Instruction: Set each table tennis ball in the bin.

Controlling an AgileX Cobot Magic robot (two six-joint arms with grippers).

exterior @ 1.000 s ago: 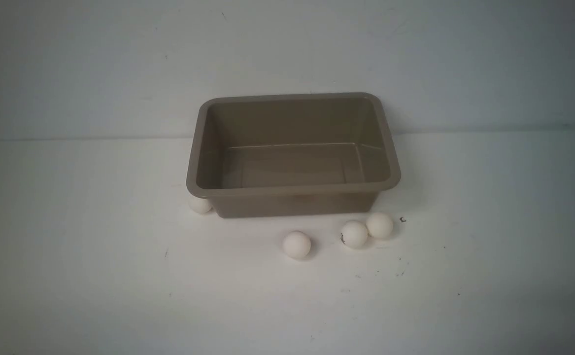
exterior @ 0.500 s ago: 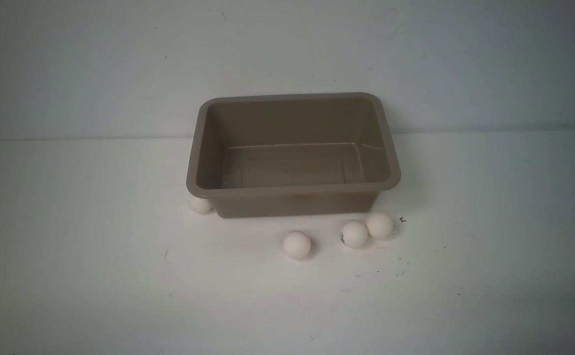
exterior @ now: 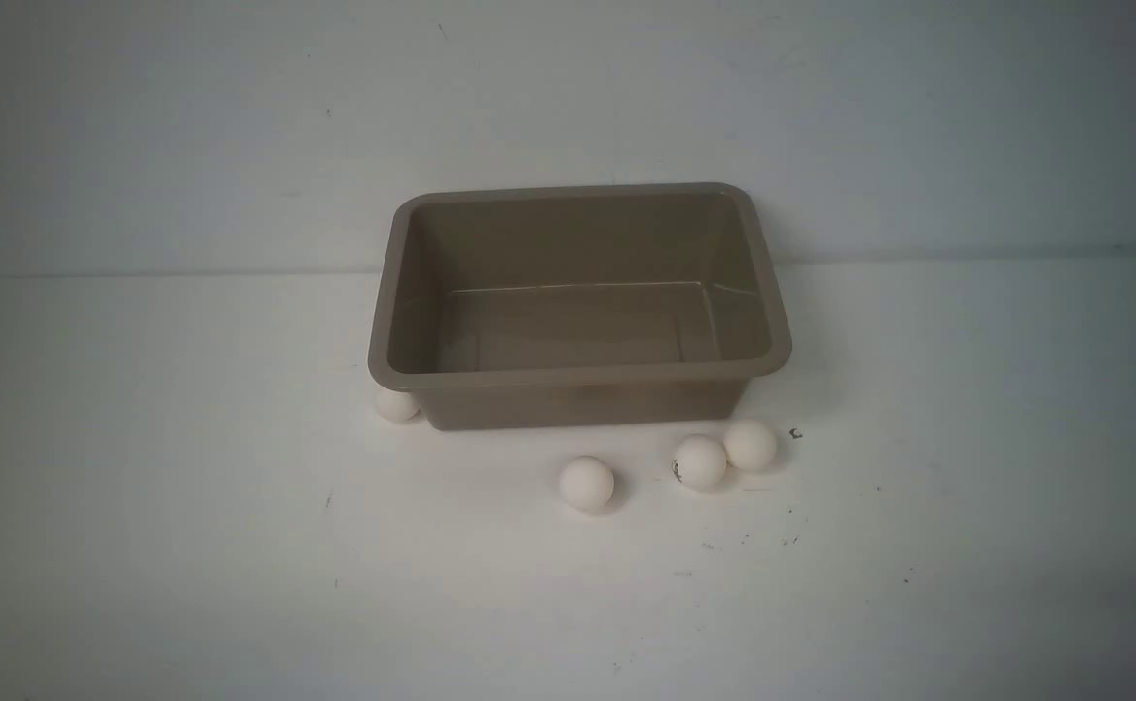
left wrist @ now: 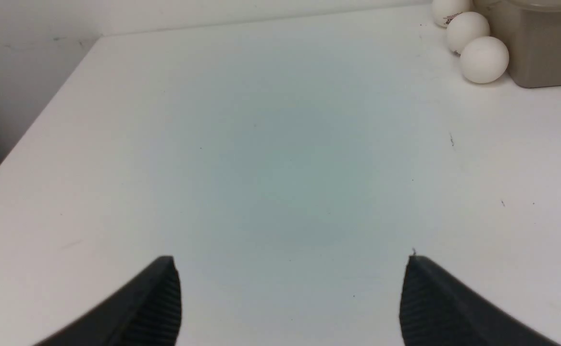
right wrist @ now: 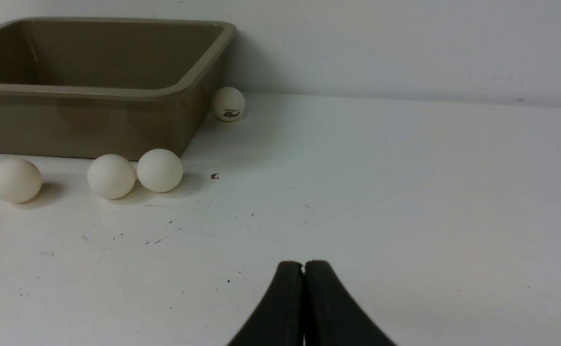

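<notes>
The right gripper (right wrist: 303, 263) is seen shut, its jaws pressed together with nothing between them, low over the worktop (right wrist: 405, 202). The left gripper (left wrist: 292, 259) is seen spread wide, nothing being held, with worktop showing between its fingers (left wrist: 155, 307). Well ahead of the right gripper, three balls are laid out on the worktop just before the near wall of the bin (right wrist: 93, 125): a lone ball (right wrist: 15, 180) farthest aside, then a marked ball (right wrist: 111, 176) and its neighbour (right wrist: 159, 170), the last two touching. The small dark mark is shown only in the front view. Far ahead of the left gripper and off to one side, a row of three balls (left wrist: 467, 31) is set close against the bin's left wall. Of these only one is caught in the front view, half tucked under the rim at the left front corner. The bin is stood upright, open side up. Farther from the right gripper, a printed ball (right wrist: 229, 104) is lodged by the bin's right wall, near the wall (right wrist: 405, 43) behind.
</notes>
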